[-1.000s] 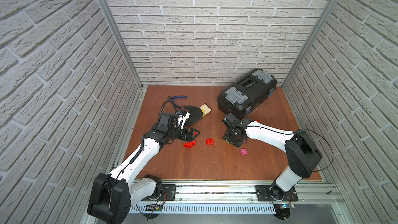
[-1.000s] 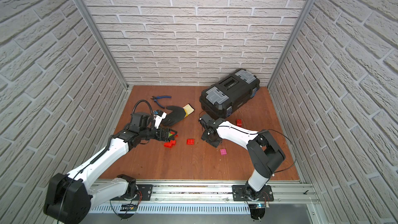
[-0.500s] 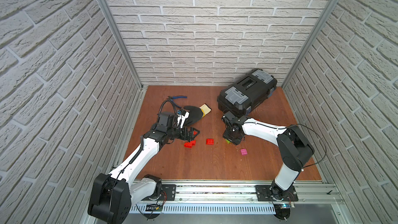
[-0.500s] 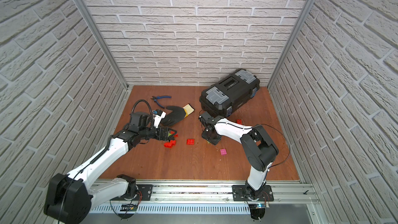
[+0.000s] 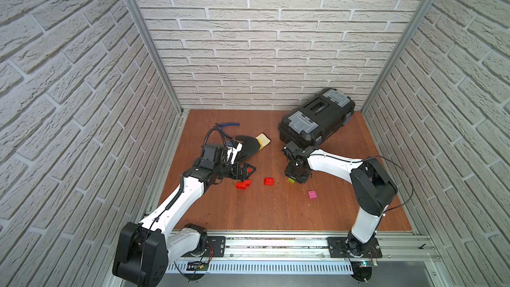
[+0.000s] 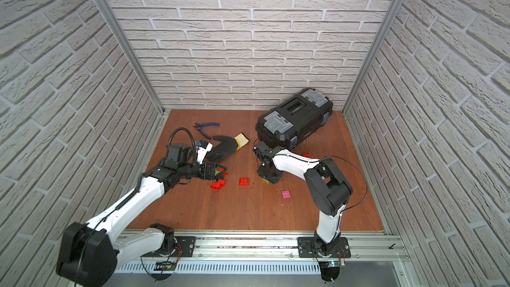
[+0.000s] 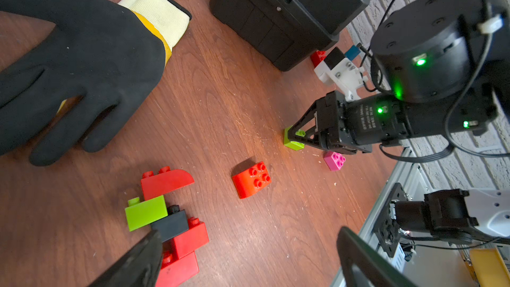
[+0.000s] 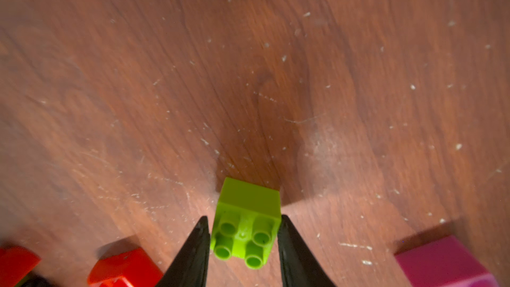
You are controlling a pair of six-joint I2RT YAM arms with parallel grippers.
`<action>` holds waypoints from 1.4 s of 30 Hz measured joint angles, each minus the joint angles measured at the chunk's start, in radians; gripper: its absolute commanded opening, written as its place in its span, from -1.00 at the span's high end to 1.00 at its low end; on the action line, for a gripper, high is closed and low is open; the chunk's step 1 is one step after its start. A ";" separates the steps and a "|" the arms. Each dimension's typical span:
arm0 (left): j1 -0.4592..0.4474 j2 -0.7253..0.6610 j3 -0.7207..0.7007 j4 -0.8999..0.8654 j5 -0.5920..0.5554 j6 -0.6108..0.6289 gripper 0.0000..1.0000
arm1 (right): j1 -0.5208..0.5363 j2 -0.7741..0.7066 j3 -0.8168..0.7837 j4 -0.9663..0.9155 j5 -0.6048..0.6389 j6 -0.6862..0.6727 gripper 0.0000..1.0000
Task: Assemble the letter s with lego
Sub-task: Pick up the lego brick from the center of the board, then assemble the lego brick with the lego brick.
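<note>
A small lime green lego brick (image 8: 248,211) stands on the wooden floor (image 5: 276,211), studs towards the wrist camera. My right gripper (image 8: 244,218) is closing on it, one black fingertip at each side; in both top views the gripper (image 5: 294,178) hides most of the brick (image 6: 266,180). A joined cluster of red, lime and black bricks (image 7: 171,216) lies under my left gripper (image 7: 248,234), whose jaws stand wide open with nothing between them. A loose red brick (image 5: 268,181) lies between the arms. A pink brick (image 5: 312,194) lies nearer the front.
A black toolbox (image 5: 316,121) stands at the back right, with a red brick (image 6: 306,154) beside it. A black work glove (image 5: 247,146) and blue-handled pliers (image 5: 227,127) lie behind the left arm. Brick-pattern walls close in three sides.
My right gripper's fingers are coming together around the lime green brick, and the right arm's elbow has swung a little. The left arm has not moved.
</note>
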 measured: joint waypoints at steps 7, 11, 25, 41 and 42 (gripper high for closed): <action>0.004 0.000 -0.002 0.000 0.003 0.000 -0.96 | 0.000 0.008 0.011 -0.023 0.008 -0.029 0.23; 0.005 0.000 -0.005 0.000 0.005 0.000 -0.96 | 0.000 0.008 0.013 -0.023 0.012 -0.046 0.34; 0.040 0.000 -0.005 0.000 0.010 0.000 -0.96 | 0.057 0.008 0.113 -0.084 0.026 -0.270 0.38; 0.068 0.000 -0.012 0.000 0.010 -0.011 -0.96 | 0.184 0.064 0.270 -0.146 0.022 -0.404 0.38; 0.069 0.000 -0.012 0.000 0.010 -0.011 -0.96 | 0.188 0.071 0.274 -0.148 0.020 -0.404 0.38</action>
